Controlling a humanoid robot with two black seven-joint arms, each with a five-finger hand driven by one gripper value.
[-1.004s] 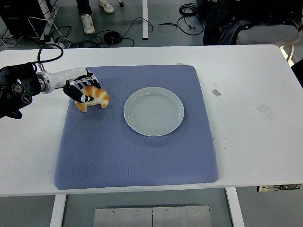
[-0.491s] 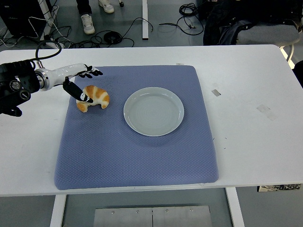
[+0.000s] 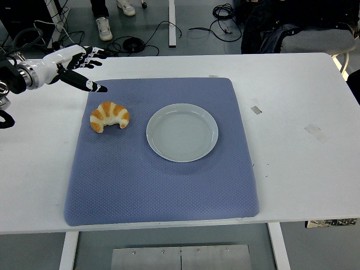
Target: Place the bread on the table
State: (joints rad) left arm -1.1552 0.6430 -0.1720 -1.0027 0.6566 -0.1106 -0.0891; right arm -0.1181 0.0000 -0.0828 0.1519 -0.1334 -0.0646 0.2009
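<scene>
Bread point(image 3: 109, 116) on mat (released), robot hand point(image 3: 78, 63) apart

On the desk point(image 3: 298, 112) lies a mat point(image 3: 163, 185). The bread point(image 3: 109, 116) sits on the mat's far left part, with the plate point(image 3: 182, 132) just to its right. My left hand point(image 3: 76, 64) hangs behind and left of the bread, apart from it.
</scene>
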